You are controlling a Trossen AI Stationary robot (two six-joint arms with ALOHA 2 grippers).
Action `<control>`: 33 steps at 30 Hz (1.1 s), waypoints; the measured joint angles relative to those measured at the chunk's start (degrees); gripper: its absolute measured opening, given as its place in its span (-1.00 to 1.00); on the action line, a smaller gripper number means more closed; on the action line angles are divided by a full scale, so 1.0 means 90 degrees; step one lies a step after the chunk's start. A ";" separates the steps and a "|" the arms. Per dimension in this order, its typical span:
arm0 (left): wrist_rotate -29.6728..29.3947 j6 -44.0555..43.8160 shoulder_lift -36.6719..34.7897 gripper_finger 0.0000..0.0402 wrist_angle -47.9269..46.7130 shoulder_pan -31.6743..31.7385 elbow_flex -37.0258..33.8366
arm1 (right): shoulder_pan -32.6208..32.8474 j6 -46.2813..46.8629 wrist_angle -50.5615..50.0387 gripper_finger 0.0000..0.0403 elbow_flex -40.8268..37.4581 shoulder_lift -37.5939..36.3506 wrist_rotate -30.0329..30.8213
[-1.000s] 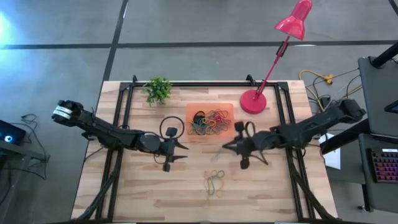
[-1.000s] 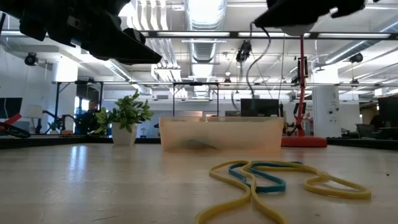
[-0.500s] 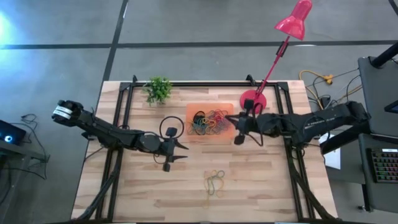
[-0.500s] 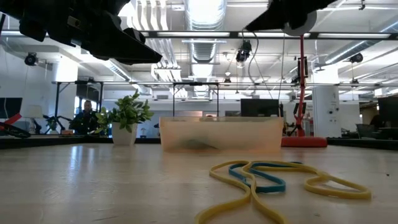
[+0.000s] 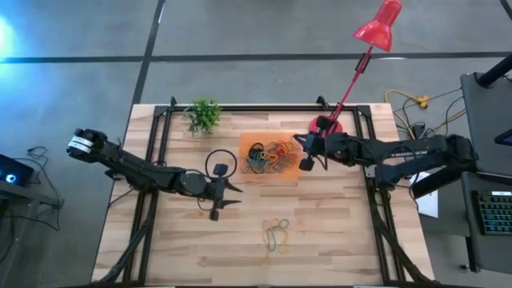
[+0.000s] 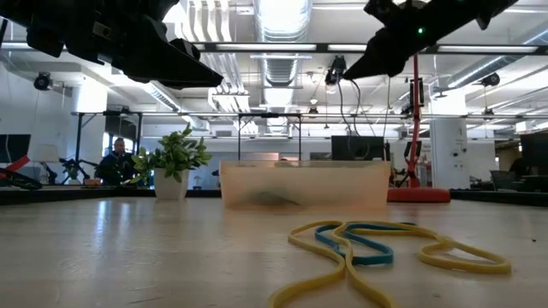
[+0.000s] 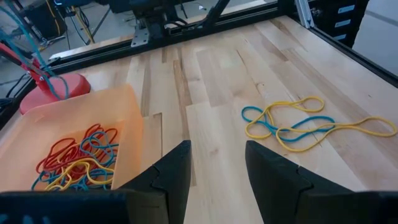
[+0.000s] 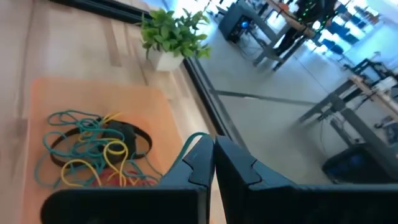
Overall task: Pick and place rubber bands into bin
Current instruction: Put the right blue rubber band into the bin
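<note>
From above, the right end effector hangs over the right edge of the bin, fingers pinched together. The bin sits at the counter's middle rear and holds a tangled heap of rubber bands in many colours. The left end effector waits left of the bin, well above the counter, fingers apart and empty. A few loose bands, yellow and blue, lie on the counter well in front of the bin.

From counter height, those loose bands sprawl in the foreground, the bin stands behind them, and both arms hang above.

The left wrist view shows its own fingers spread with nothing between them, the bin to one side with red, yellow and blue bands inside, and the loose bands lying apart on bare wood.

The right wrist view shows its fingers closed over the bin; a thin green strand seems to curl at their tips, though I cannot tell whether it is gripped.

This looks like the drop-off step. The next move likely calls for opening above the bin, then returning for the loose bands.
</note>
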 joint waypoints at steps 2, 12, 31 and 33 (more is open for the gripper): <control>0.0000 0.0000 0.0000 -0.32 0.0000 0.0000 0.0000 | -0.0091 0.0060 0.0107 -0.96 -0.0110 0.0001 -0.0113; -0.0001 0.0000 0.0000 -0.32 0.0002 0.0000 0.0000 | -0.0352 0.0078 0.1321 -0.96 -0.0802 0.0002 -0.0266; -0.0001 0.0003 0.0000 -0.32 0.0374 0.0000 0.0000 | -0.0636 0.0669 0.3027 -0.96 -0.1568 0.0106 -0.0446; 0.0000 0.0003 0.0002 -0.32 0.0376 0.0000 0.0000 | -0.0636 0.0695 0.3028 -0.96 -0.1566 0.0273 -0.0450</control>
